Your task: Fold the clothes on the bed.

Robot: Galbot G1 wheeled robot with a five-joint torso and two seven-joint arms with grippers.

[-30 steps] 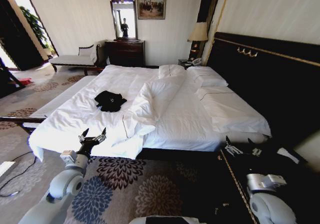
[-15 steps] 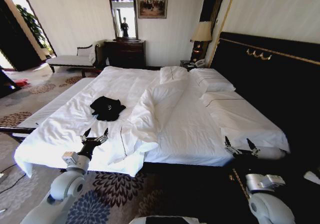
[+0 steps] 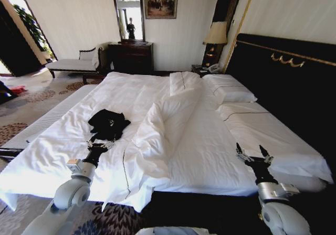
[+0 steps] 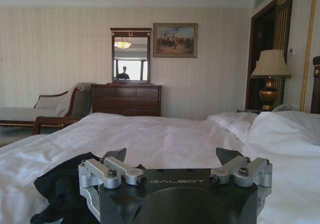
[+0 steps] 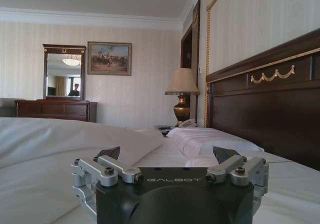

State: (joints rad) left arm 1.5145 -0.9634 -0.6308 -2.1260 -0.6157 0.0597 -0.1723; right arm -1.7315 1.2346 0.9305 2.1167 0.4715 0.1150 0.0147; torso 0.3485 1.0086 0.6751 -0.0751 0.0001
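Both arms are raised over the near edge of the bed, the left end effector and right end effector spread wide and empty, presumably readied for the crumpled black T-shirt lying just beyond the left one.

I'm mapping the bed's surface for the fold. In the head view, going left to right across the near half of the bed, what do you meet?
Left claw → black T-shirt → bunched white duvet → right claw.
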